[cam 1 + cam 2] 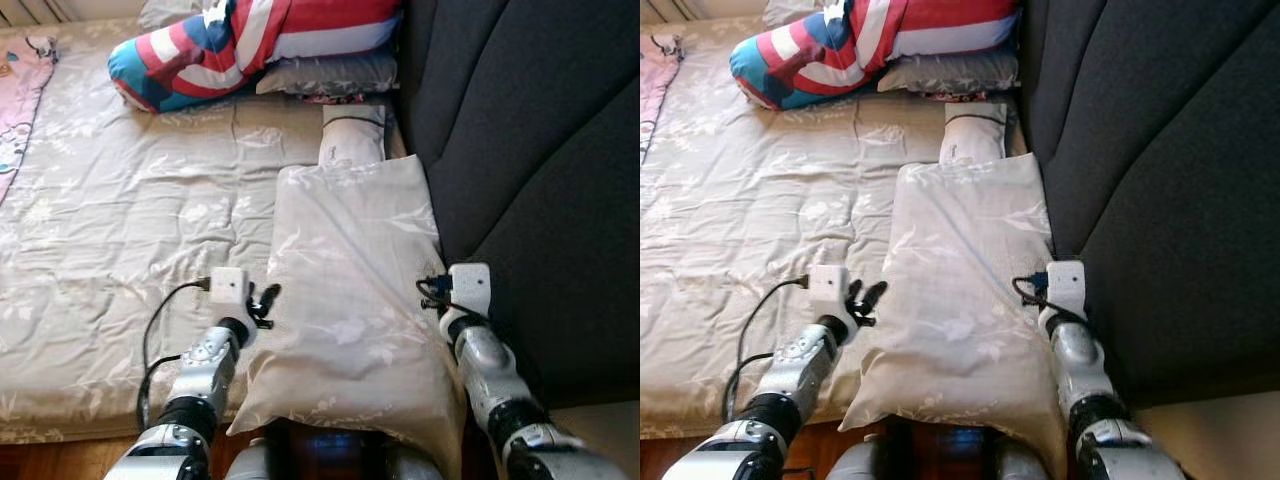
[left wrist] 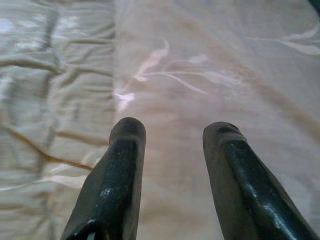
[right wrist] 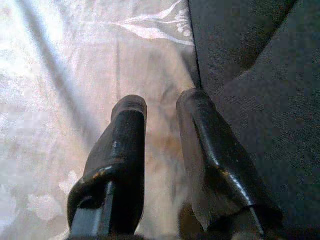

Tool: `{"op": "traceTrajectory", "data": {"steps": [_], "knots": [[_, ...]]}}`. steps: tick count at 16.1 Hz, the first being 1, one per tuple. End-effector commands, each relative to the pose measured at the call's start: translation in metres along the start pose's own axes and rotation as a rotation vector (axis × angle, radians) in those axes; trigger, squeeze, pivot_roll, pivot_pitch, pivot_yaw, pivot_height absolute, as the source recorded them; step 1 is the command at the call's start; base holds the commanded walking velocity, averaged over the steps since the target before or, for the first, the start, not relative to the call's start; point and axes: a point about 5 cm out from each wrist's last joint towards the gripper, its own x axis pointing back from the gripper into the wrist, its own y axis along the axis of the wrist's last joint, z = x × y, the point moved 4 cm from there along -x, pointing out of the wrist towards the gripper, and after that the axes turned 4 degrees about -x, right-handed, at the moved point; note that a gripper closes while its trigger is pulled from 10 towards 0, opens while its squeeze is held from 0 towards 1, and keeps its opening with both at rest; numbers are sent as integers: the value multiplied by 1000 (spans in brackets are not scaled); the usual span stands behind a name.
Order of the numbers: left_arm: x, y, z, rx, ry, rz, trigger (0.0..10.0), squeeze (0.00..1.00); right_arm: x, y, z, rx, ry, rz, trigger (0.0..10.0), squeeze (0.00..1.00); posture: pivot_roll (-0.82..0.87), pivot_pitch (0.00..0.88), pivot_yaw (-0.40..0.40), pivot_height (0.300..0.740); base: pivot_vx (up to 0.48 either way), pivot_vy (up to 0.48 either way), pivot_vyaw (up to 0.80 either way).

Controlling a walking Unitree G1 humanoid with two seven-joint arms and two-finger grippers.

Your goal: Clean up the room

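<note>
Left gripper point(image 1: 268, 303): parted, empty, at pillow's point(image 1: 350, 300) 9 o'clock edge. Right gripper point(image 3: 160, 107): slightly parted, empty, at 3 o'clock, beside headboard point(image 1: 530, 170).

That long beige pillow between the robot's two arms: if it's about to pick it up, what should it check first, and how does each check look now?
1. Left gripper at the pillow's left edge: ok.
2. Left fingers open: ok.
3. Right gripper at the pillow's right edge, beside the dark headboard: ok.
4. Right fingers parted: ok.
5. Either gripper gripping the fabric: not ok.
6. Pillow's far end free of the small white pillow: cannot tell.
</note>
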Motion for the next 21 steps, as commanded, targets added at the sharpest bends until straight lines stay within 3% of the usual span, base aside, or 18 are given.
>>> {"op": "traceTrajectory", "data": {"steps": [1, 3, 4, 5, 8, 14, 21], "knots": [[7, -12, 9, 10, 36, 29, 10000, 0, 4, -6, -2, -15, -4, 2, 10000, 0, -38, 169, -5, 740, 0, 0, 0], [15, -31, 15, -44, 66, 97, 10000, 0, 14, -31, -3, -12, -18, 74, 10000, 0, -39, 132, -9, 740, 0, 0, 0], [15, -31, 15, -44, 66, 97, 10000, 0, 14, -31, -3, -12, -18, 74, 10000, 0, -39, 132, -9, 740, 0, 0, 0], [20, -45, 18, -58, 77, 143, 10000, 0, 20, -43, -5, -6, -26, 102, 10000, 0, -38, 107, -8, 740, 0, 0, 0], [29, -63, 22, -49, 103, 207, 10000, 0, 23, -50, -6, -1, -26, 125, 10000, 0, -45, 88, -7, 740, 0, 0, 0], [26, -59, 15, -66, 86, 189, 10000, 0, 18, -39, -1, -10, -16, 94, 10000, 0, -38, 67, -1, 740, 0, 0, 0], [26, -61, 14, -84, 67, 200, 10000, 0, 17, -40, 6, -13, -6, 96, 10000, 0, -30, 44, 12, 740, 0, 256, 0]]}}
